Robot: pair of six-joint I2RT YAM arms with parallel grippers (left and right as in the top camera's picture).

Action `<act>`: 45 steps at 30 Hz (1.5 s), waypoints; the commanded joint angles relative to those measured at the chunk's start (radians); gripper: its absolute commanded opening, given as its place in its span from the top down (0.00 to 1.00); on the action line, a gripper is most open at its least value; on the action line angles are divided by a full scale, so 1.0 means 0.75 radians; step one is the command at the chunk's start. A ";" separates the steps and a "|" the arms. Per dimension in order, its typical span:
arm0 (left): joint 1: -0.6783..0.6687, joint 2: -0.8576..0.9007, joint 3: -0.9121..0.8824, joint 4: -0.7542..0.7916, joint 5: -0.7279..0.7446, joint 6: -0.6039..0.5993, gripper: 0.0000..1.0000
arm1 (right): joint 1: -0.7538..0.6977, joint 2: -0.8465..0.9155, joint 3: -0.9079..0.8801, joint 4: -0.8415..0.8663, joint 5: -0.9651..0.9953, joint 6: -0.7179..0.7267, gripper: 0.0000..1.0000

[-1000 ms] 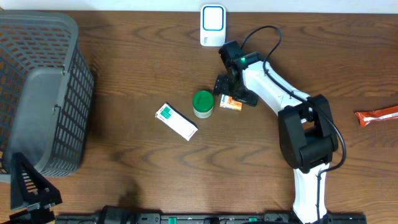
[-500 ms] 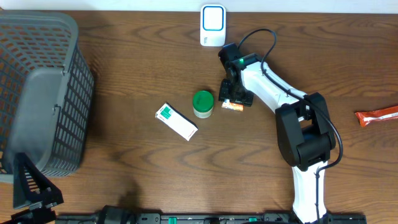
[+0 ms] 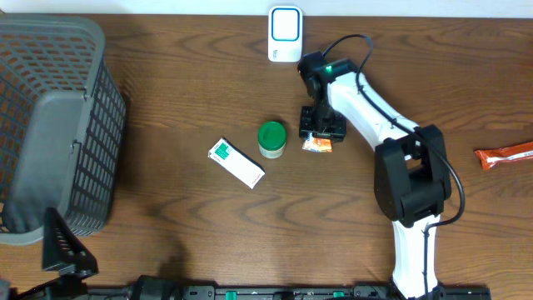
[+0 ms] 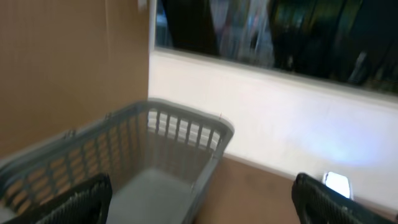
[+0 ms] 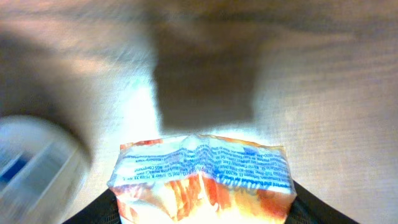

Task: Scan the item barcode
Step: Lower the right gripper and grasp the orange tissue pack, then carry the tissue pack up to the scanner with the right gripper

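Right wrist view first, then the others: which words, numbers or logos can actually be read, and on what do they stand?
Rows of blue small print on the orange and white crinkled packet: too blurred to read.
Green mark and printing on the white cardboard carton, overhead view: too small to read.
Any print on the orange wrapped bar, far right in the overhead view: too small to read.
No other text shows in any view.
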 commanded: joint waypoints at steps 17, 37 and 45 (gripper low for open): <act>0.006 0.002 -0.003 -0.201 -0.008 -0.011 0.07 | -0.190 0.008 0.104 -0.593 -0.449 -0.456 0.47; 0.006 0.002 -0.003 -0.201 -0.008 -0.010 0.08 | -0.174 0.008 0.299 0.290 -0.317 -0.306 0.57; 0.006 0.002 -0.003 -0.201 -0.008 -0.010 0.07 | -0.116 0.024 0.293 0.952 0.117 -0.350 0.55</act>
